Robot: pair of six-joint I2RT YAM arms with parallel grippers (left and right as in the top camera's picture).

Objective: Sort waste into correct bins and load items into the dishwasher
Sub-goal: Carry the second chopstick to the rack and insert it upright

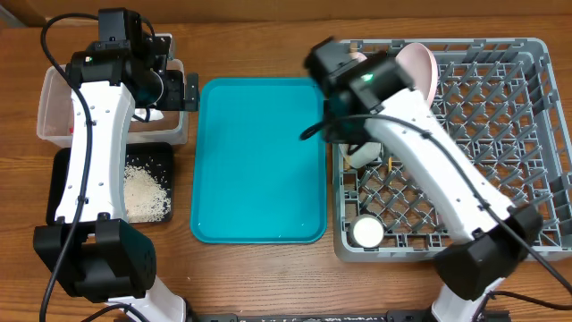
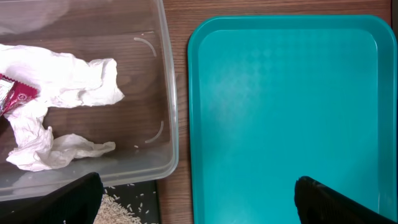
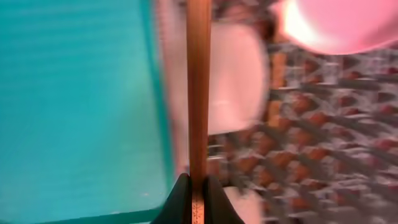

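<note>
The right gripper (image 3: 198, 198), jaws clamped on a wooden chopstick (image 3: 199, 93), hangs over the left edge of the grey dish rack (image 1: 500, 116), beside the teal tray (image 1: 259, 161). The left gripper (image 2: 199, 208), jaws spread wide, hovers by the clear tub (image 2: 168, 124), which holds crumpled tissue (image 2: 68, 81) and a red wrapper (image 2: 15, 96). Rice (image 1: 147, 192) lies in the black tray (image 1: 61, 179).
</note>
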